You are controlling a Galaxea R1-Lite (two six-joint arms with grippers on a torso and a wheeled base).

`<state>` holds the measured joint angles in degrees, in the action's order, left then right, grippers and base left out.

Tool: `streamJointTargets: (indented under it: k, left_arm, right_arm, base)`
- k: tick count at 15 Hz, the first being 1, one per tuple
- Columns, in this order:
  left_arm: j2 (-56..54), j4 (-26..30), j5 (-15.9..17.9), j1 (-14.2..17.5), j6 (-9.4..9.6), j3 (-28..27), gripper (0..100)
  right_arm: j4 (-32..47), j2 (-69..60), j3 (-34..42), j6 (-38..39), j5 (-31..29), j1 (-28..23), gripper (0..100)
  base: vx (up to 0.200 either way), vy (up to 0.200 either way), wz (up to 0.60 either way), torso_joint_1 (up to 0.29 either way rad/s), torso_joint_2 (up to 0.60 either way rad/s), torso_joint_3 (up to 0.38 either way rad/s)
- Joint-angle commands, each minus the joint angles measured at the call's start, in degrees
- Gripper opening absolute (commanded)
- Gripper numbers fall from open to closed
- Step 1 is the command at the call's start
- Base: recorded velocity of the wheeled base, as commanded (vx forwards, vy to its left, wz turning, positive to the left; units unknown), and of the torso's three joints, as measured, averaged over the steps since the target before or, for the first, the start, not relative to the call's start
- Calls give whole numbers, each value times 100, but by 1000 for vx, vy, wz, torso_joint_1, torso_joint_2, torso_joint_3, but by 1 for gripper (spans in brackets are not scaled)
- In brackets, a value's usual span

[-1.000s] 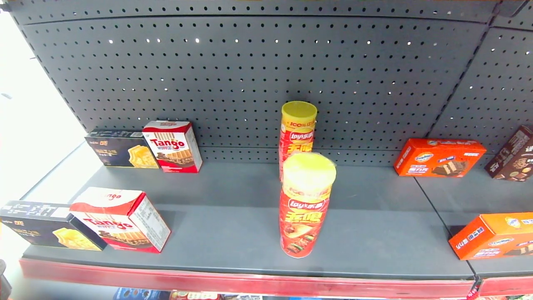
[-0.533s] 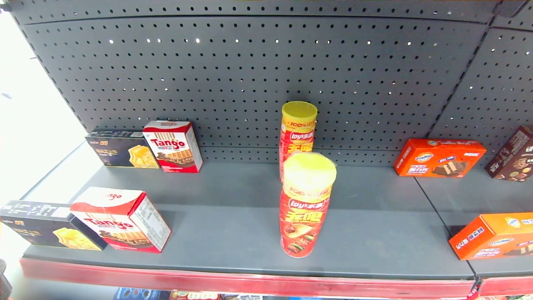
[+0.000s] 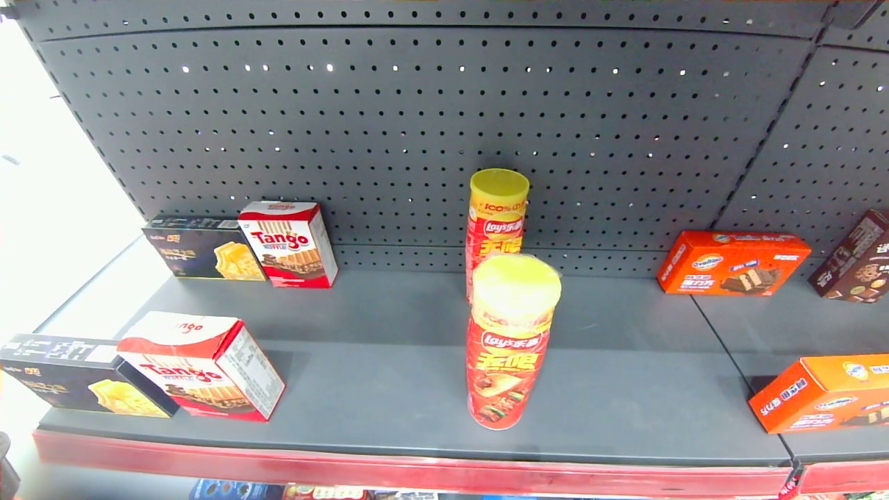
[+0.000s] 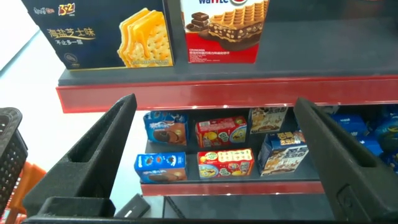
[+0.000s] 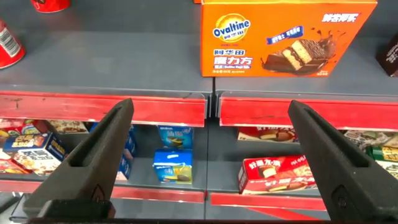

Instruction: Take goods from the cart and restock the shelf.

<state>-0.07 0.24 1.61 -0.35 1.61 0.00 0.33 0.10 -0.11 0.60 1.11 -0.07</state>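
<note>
Two red chips cans with yellow lids stand upright mid-shelf, the front chips can (image 3: 510, 340) near the red front edge of the grey shelf (image 3: 389, 375), the rear chips can (image 3: 496, 222) right behind it, close to the pegboard back. Neither is in a gripper.

The left gripper (image 4: 214, 104) hangs spread wide and empty, out in front of the shelf's front edge at its left end. It faces the dark cracker box (image 4: 106, 34) and the wafer box (image 4: 224, 31) that stand side by side at that front left corner. A black mesh basket (image 4: 9, 155) shows just beside it.

The right gripper (image 5: 210, 107) is likewise spread with nothing between its fingers, in front of the red edge where two shelf sections meet, facing the orange chocolate box (image 5: 286, 37).

A second cracker box (image 3: 205, 246) and wafer box (image 3: 292, 243) sit at the back left, another orange box (image 3: 733, 262) and a brown box (image 3: 858, 257) at the back right.
</note>
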Motion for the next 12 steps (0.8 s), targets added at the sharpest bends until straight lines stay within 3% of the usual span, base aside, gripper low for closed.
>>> streamJointTargets:
  k: [1,6,8,12]
  left_arm:
    - [7,2,-20,0,-91,-9,100]
    - [7,2,-12,0,-91,0,100]
    - [7,2,-3,0,-73,-9,100]
    - [7,2,-3,0,-82,-9,100]
  right_arm:
    - [2,17,2,-7,3,-1,100]
    - [2,17,2,-7,3,-1,100]
    - [2,17,2,-7,3,7,100]
    - [2,17,2,-7,3,-1,100]
  base:
    - [0,0,0,0,0,0]
    - [0,0,0,0,0,0]
    - [0,0,-600,7,5,2]
    - [0,0,0,0,0,0]
